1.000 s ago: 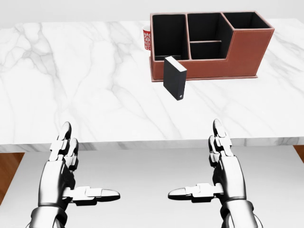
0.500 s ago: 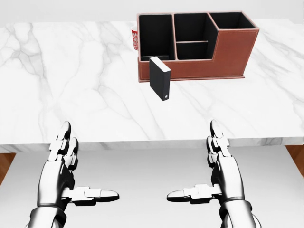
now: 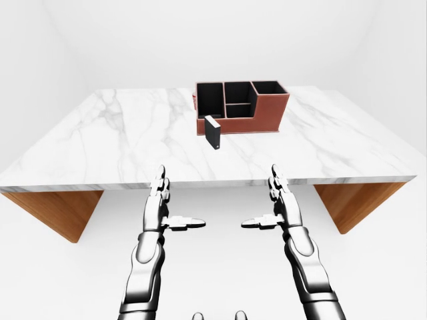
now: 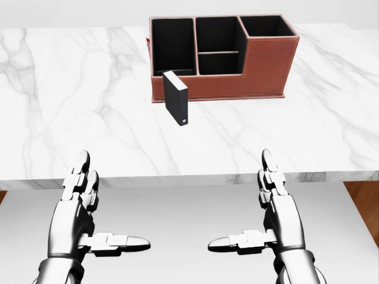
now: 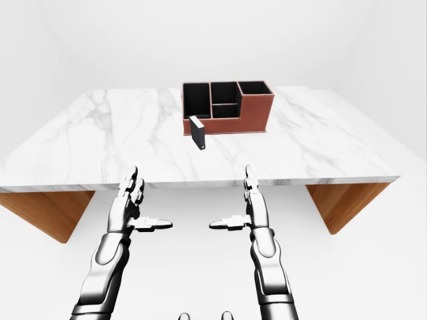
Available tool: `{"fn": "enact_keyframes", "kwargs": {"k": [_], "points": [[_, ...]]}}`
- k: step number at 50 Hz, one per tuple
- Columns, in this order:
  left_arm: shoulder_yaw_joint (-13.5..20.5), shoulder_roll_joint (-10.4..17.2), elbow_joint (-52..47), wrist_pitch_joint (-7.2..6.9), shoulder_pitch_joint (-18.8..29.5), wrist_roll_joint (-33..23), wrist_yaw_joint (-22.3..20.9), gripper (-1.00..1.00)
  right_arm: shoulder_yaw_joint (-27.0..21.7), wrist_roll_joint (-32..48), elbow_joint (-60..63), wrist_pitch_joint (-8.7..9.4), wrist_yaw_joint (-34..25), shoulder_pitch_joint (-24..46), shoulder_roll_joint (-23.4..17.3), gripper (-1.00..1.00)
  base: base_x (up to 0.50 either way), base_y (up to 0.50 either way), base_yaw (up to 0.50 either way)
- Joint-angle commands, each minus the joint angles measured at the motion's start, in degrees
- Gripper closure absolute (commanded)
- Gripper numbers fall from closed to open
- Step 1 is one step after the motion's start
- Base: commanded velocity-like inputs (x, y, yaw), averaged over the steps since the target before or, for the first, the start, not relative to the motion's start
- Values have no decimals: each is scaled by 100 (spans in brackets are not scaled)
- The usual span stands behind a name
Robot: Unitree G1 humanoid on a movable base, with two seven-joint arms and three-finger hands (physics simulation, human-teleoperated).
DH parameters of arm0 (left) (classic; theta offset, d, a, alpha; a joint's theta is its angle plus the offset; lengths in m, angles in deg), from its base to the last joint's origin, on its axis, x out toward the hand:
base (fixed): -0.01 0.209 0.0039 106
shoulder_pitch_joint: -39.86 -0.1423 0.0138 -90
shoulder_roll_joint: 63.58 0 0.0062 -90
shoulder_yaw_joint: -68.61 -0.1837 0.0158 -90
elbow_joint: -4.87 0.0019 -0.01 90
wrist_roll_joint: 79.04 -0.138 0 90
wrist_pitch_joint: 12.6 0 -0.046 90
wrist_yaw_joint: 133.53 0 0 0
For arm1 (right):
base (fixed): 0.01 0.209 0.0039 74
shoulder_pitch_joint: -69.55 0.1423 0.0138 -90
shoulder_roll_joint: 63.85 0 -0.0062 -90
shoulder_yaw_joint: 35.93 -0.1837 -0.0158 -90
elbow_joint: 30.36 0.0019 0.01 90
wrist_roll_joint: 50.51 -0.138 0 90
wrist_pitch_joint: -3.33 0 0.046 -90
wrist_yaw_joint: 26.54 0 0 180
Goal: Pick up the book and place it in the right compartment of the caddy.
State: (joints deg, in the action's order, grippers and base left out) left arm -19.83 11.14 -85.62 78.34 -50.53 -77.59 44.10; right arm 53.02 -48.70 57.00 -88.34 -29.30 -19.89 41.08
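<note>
A black book [image 4: 176, 97] stands upright on the white marble table [image 4: 71, 118], just below the left end of the caddy in the head view. The red-brown caddy [image 4: 260, 68] has black compartments; its right compartment [image 4: 266, 26] is the tall one at the top right. My left hand [image 4: 109, 204] and right hand [image 4: 240, 201] are both open and empty. They are held side by side below the table's near edge, thumbs pointing at each other, well short of the book.
The table's near edge [image 4: 177, 176] runs across the head view above my hands. Wooden supports [image 3: 57, 213] [image 3: 353, 203] stand under both ends. A sliver of a red thing [image 4: 148, 42] shows behind the caddy's left wall.
The whole picture has shifted left, so the camera has moved right. The book and caddy now sit nearer the middle of the view. My hands keep the same pose.
</note>
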Motion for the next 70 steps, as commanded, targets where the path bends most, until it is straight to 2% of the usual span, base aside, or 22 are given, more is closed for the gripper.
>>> {"fn": "enact_keyframes", "kwargs": {"k": [1, 7, 9, 15, 22, 25, 26, 32, 36, 41, 42, 44, 45, 46, 47, 48, 49, 50, 51, 52, 53, 70], "points": [[-14, -3, -52, -3, -20, -46, 23, -100, 16, 31, 40, 17, -6, -9, 7, -100, 0, 0, 0], [-11, -3, -46, 6, -21, -38, 21, -100, -5, 24, -17, 4, 9, 11, 7, -100, 0, 0, 0], [-11, 0, -21, 36, -17, -50, 23, -100, -1, 38, 46, 70, 36, -5, 12, -100, 0, 0, 0], [-60, -1, -62, 138, -57, -196, 59, -100, 38, 179, 23, -23, 57, -18, 0, -100, 0, -4, 0], [-38, -2, -42, 128, -44, -167, 31, -100, 44, 188, 76, 2, 50, -33, 11, -100, 0, -46, 0], [-49, -8, -108, 75, -60, -172, 39, -100, 37, 180, 35, -43, 43, -28, 8, -100, 0, -33, 0], [-44, -6, -62, 110, -47, -172, 38, -100, 35, 180, -3, -67, 43, -18, 6, -100, 0, -29, 0], [-36, -5, -48, 96, -30, -157, 38, -100, 47, 200, 30, -5, 43, -8, 8, -100, 0, -8, 0], [-56, -3, -136, 122, -73, -191, 43, -100, 99, 273, 145, -28, 22, -60, 7, -100, 0, 0, 0], [-75, 16, -438, 90, -184, -159, -89, -100, 216, 478, 365, -195, -75, -183, -1, -100, 0, 0, 0], [-67, 82, -507, 358, -191, -356, -67, -100, 175, 359, 670, -41, -102, -220, 37, -100, 0, 0, 0], [-28, 88, -695, 292, -171, -405, -109, -100, 160, 273, 875, 53, -151, -228, 36, -100, 0, 0, 0], [-17, 124, -725, 388, -169, -542, -106, -100, 184, 398, 1058, 123, -117, -221, 13, -100, 0, 0, 0], [-8, 139, -820, 398, -163, -641, -115, -100, 197, 474, 1276, 222, -99, -222, 10, -100, 0, 0, 0], [-3, 143, -968, 347, -171, -686, -159, -100, 197, 509, 1414, 293, -102, -209, 10, -100, 0, 0, 0], [22, 172, -1339, 173, -155, -742, -226, -100, 156, 414, 1412, 147, -70, -187, 48, -100, 0, 0, 0], [54, 169, -1585, -5, -128, -739, -284, -100, 144, 408, 1816, 571, -92, -112, 39, -100, 0, 0, 0], [88, 158, -1747, -191, -85, -719, -321, -100, 139, 395, 1957, 667, -100, -67, 36, -100, 0, 0, 0], [119, 154, -1880, -329, -34, -708, -340, -100, 139, 385, 2060, 667, -99, -46, 37, -100, 0, 0, 0], [154, 156, -2084, -531, 49, -676, -362, -100, 159, 403, 2173, 667, -105, -26, 35, -100, 0, 0, 0], [176, 169, -2264, -594, 119, -675, -380, -100, 177, 412, 2289, 667, -109, 3, 40, -100, 0, 0, 0], [195, 163, -2685, -594, 255, -663, -406, -100, 220, 344, 2431, 667, -116, 77, 54, -100, 8, 0, 0]]}}
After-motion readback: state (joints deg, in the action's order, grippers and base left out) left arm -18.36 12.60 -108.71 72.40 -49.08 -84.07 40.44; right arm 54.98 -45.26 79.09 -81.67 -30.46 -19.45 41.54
